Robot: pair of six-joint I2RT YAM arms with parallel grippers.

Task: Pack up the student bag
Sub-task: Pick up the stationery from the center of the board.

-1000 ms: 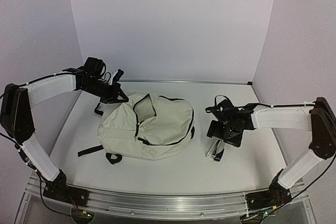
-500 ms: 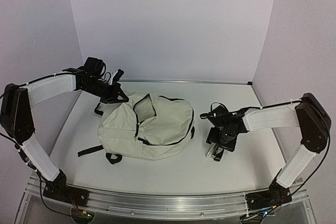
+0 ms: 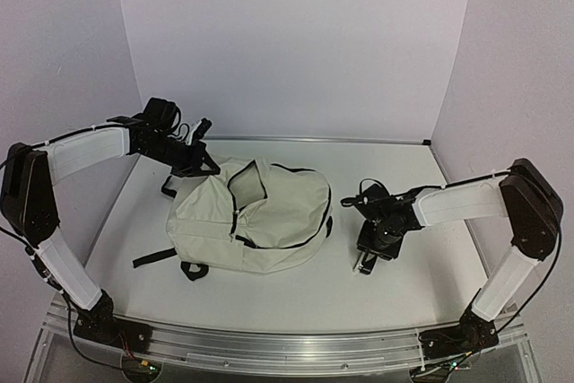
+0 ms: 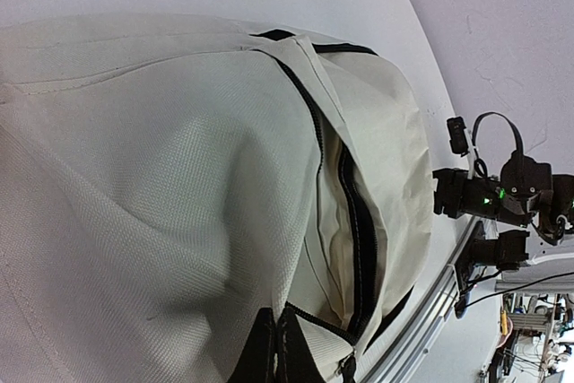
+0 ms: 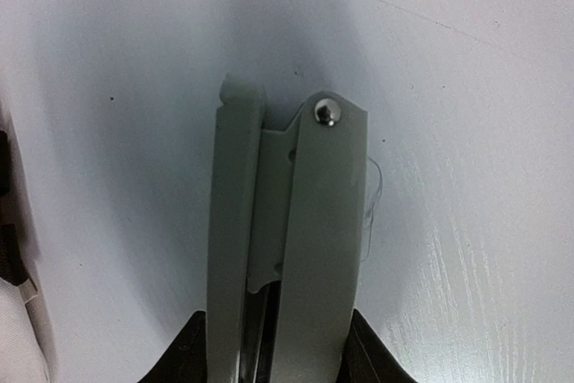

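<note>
Top view: bag is lying on the tabletop, left of center, zip flap hanging open. Left tool is right at the bag's far-left corner and looks pinched shut on the fabric there, since that corner is pulled up into a little peak. Right tool is off the bag's right side, near it but not touching, pointing down over a grey stapler that lies flat on the tabletop.

Left wrist view: pretty much all bag, cream fabric filling the frame with the black zip line running down the open flap. I can't make out that tool's own fingers here. The right arm shows past the bag.

Right wrist view: stapler runs straight up the middle, and the tool has one black fingertip on each side of it, right against its sides. Can't tell if it's actually squeezing. A sliver of bag shows at the left edge.
</note>
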